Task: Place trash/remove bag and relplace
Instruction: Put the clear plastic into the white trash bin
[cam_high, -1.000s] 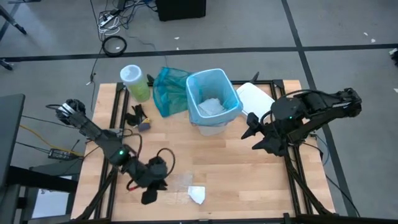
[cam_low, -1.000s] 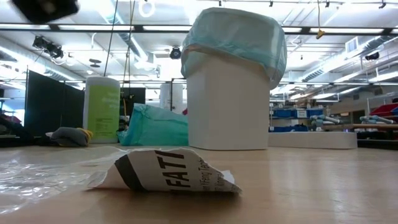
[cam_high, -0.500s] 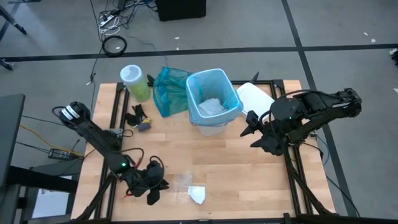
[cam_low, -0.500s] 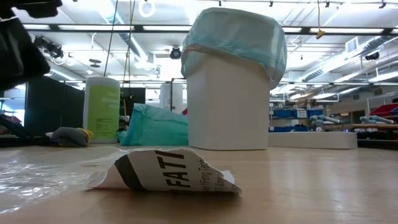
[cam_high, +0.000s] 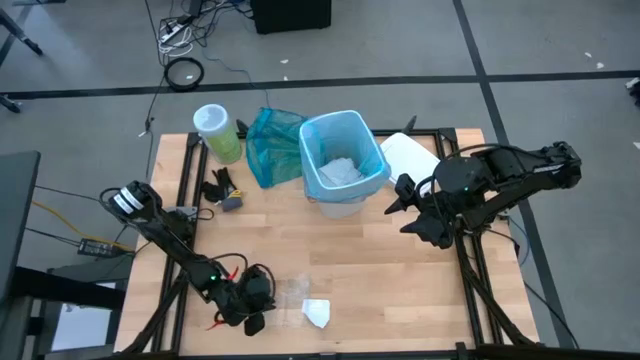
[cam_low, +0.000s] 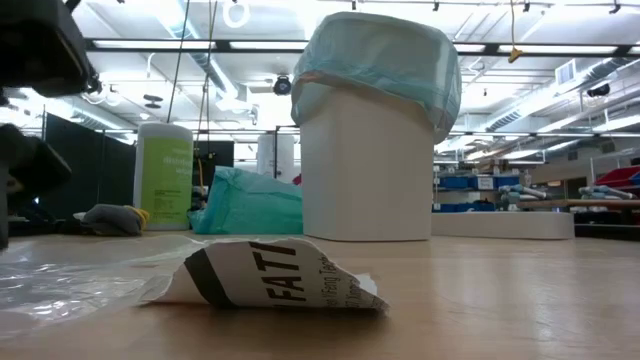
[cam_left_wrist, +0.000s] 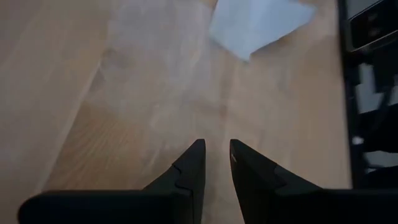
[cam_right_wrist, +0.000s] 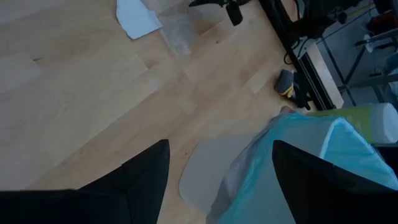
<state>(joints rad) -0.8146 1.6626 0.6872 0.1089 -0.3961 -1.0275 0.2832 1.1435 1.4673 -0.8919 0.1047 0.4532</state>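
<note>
The white bin (cam_high: 345, 195) stands at the table's far middle, lined with the light-blue bag (cam_high: 340, 135), whose rim folds over the bin's top (cam_low: 380, 60). Crumpled white trash (cam_high: 338, 172) lies inside. A printed white paper scrap (cam_high: 318, 312) and a clear plastic sheet (cam_high: 290, 295) lie on the wood near the front edge. My left gripper (cam_left_wrist: 216, 149) hangs low at the sheet's near-left side, fingers a narrow gap apart with nothing between them. My right gripper (cam_right_wrist: 217, 168) hovers wide open to the right of the bin, high above the table.
A teal-green plastic bag (cam_high: 270, 145) and a green canister (cam_high: 215, 132) stand left of the bin. Small dark items (cam_high: 225, 190) lie near the left rail. A flat white tray (cam_high: 410, 155) lies to the right of the bin. Bare wood spans the table's middle.
My left gripper has come down, tipping more steeply, and now hangs low beside the clear plastic sheet. Its finger gap looks the same. The scraps, the bin and the right gripper have stayed where they were.
</note>
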